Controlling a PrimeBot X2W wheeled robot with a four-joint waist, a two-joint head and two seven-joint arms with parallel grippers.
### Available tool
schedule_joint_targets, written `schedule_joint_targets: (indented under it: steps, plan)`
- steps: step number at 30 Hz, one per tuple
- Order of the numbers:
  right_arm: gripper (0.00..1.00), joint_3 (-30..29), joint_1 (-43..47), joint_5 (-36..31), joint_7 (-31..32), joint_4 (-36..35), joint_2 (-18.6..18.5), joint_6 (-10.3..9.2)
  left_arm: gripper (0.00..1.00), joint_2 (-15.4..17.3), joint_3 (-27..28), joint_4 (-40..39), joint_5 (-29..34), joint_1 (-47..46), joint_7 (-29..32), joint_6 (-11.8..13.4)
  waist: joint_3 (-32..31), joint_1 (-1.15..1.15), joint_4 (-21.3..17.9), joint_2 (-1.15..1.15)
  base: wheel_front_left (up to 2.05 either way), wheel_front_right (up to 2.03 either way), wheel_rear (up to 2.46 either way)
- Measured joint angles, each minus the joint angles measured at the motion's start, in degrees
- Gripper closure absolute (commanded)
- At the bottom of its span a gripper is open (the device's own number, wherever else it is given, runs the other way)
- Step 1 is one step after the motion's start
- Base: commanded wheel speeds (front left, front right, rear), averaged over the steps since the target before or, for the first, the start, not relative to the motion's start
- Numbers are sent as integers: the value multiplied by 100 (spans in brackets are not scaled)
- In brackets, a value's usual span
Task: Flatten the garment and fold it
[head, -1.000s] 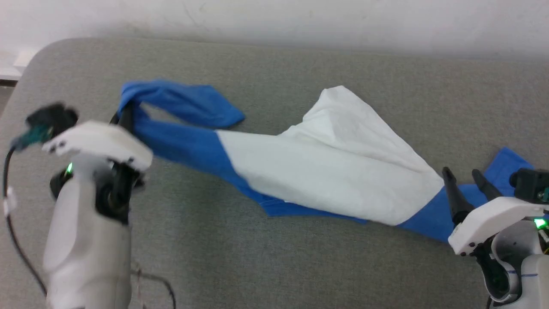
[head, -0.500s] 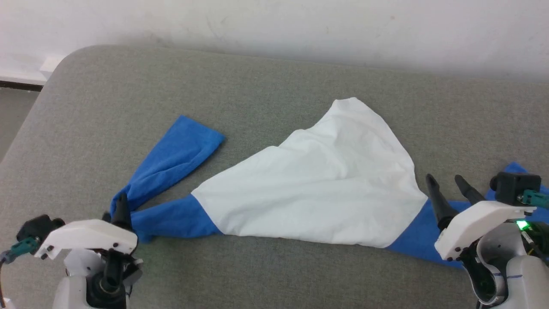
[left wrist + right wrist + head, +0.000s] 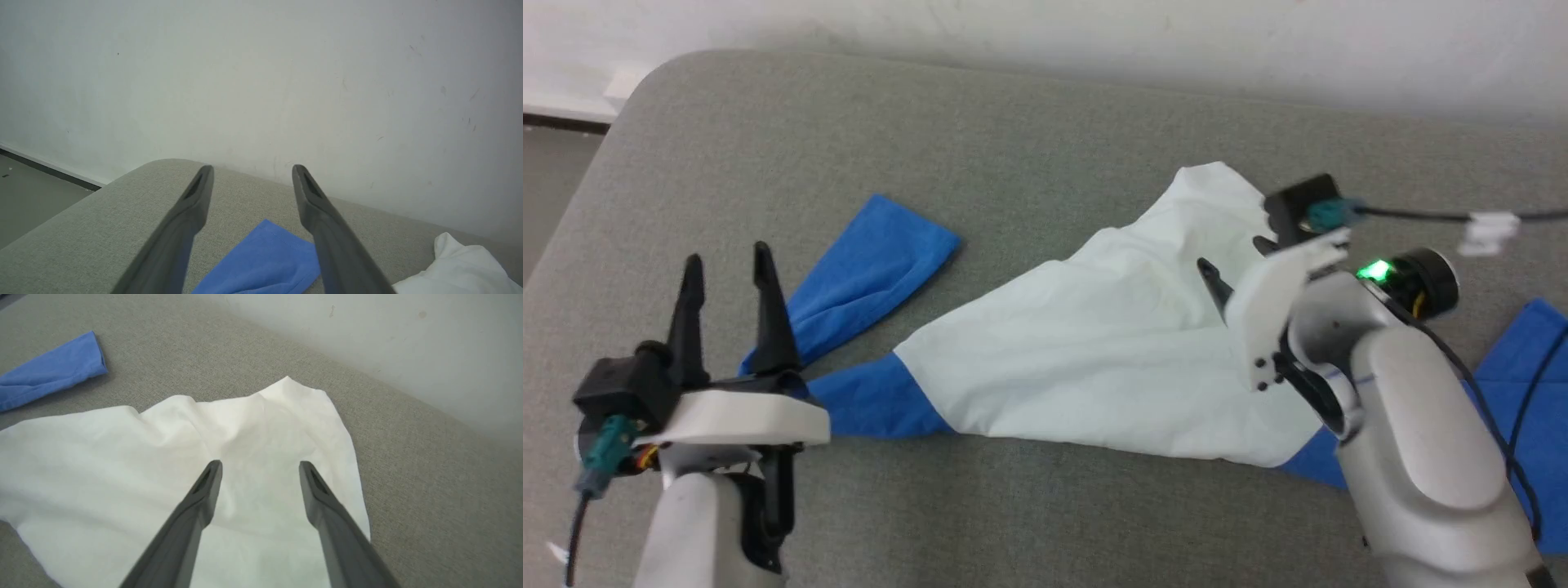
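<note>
Garment (image 3: 1094,359) lies loosely spread on the grey counter (image 3: 1013,147). My left claw (image 3: 727,253) has dropped the blue sleeve (image 3: 866,269) (fingers now wide, empty); my right claw (image 3: 260,464), also apart, has swung over the white body (image 3: 122,457), its arm hiding part of the other sleeve (image 3: 1527,343).

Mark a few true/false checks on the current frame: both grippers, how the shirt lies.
1. The left gripper has its fingers apart and grips nothing. True.
2. The right gripper is over the white body of the garment. True.
3. The right gripper is shut on the cloth. False: its fingers stand apart and hold nothing.
4. The garment lies flat and smooth. False: the white body is wrinkled and drawn into a wedge.
5. A blue sleeve lies on the grey surface next to the left gripper. True.
</note>
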Motion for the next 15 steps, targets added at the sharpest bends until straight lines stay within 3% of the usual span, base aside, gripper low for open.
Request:
schedule_joint_targets:
  steps: [9, 15]
  plan:
    - [0, 976, -1139, -606, 832, 1418, 0, 1, 0, -283, -301, 291, 181, -62, -127, -93, 363, 0, 324, 0, 0, 0, 0]
    - [0, 1262, -1485, -772, 1246, 2061, 9, 0, 0, -381, -315, 358, 189, -275, -130, -203, 591, -1, 551, 0, 0, 0, 0]
